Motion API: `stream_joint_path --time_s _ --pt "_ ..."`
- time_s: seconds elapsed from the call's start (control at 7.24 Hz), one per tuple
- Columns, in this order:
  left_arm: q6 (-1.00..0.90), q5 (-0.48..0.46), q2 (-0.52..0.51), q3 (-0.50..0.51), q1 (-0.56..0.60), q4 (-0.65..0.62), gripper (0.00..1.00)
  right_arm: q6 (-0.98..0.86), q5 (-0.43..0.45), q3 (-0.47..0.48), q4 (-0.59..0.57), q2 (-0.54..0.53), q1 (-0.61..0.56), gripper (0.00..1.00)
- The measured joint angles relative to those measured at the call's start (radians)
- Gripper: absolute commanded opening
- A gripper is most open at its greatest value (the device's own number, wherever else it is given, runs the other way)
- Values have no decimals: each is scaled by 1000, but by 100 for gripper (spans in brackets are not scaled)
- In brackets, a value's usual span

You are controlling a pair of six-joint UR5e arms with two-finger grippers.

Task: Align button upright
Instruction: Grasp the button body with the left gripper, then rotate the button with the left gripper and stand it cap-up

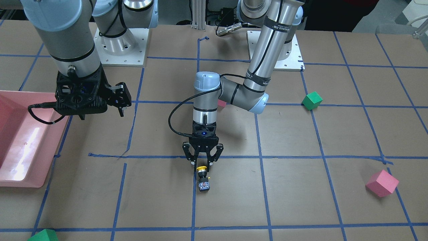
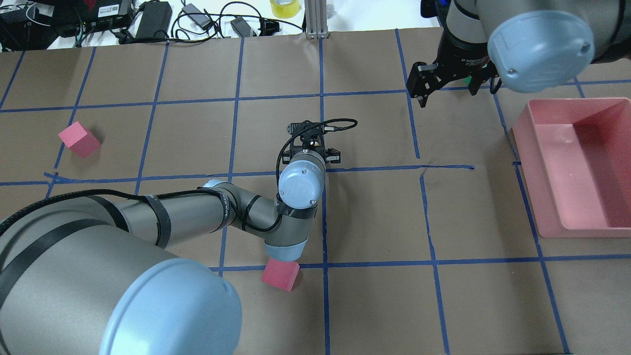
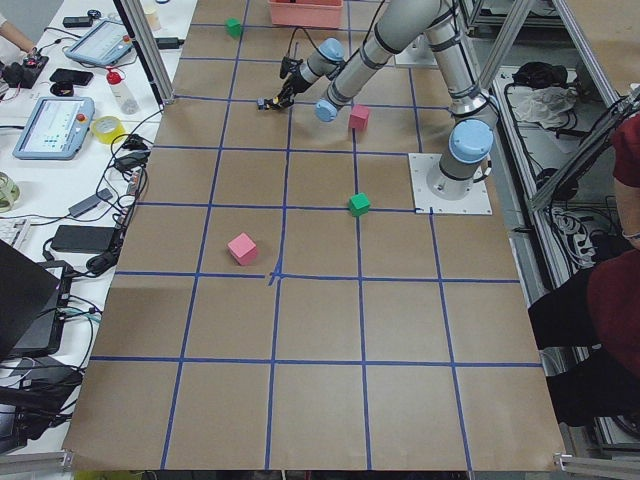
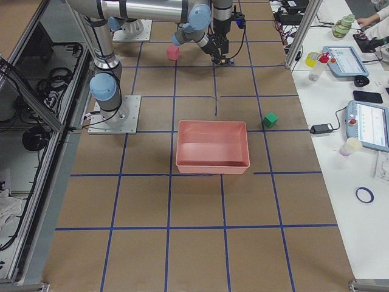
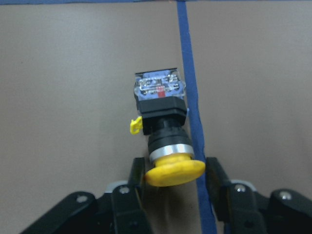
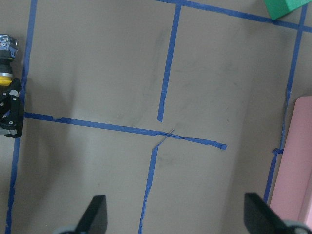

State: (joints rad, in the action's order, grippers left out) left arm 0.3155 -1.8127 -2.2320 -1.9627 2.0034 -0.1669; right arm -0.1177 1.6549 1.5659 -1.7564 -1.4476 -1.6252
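The button (image 1: 203,179) lies on its side on the brown table, next to a blue tape line. Its yellow cap points toward the robot and its grey base block points away. In the left wrist view the button (image 5: 163,126) has its cap between my left gripper's (image 5: 174,175) fingers (image 5: 139,173), which stand close on either side of it. My left gripper (image 1: 202,166) is closed on the cap, low over the table. My right gripper (image 1: 118,100) is open and empty, well above the table near the pink bin. The button also shows at the edge of the right wrist view (image 6: 6,58).
A pink bin (image 1: 20,174) stands on my right. A green cube (image 1: 312,100) and a pink cube (image 1: 382,183) lie on my left side. Another pink cube (image 2: 280,275) lies under my left elbow, and a green cube (image 1: 43,235) lies at the far edge.
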Motion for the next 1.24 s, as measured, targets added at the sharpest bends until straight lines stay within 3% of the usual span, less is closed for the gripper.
stream_joint_path --time_s 0.14,0.28,0.69,0.97,1.24 --pt "-13 -6 13 14 0 10 37 0 1 1 0 0 1 100" --pt "-25 -13 30 41 0 34 22 0 1 1 -1 0 2 100" --pt "-38 -15 107 114 -1 223 25 6 1 2 0 0 2 100" --pt "-19 32 160 189 -16 491 26 13 1 2 0 0 2 100" --pt "82 184 189 283 -72 792 30 8 1 2 -2 5 2 100"
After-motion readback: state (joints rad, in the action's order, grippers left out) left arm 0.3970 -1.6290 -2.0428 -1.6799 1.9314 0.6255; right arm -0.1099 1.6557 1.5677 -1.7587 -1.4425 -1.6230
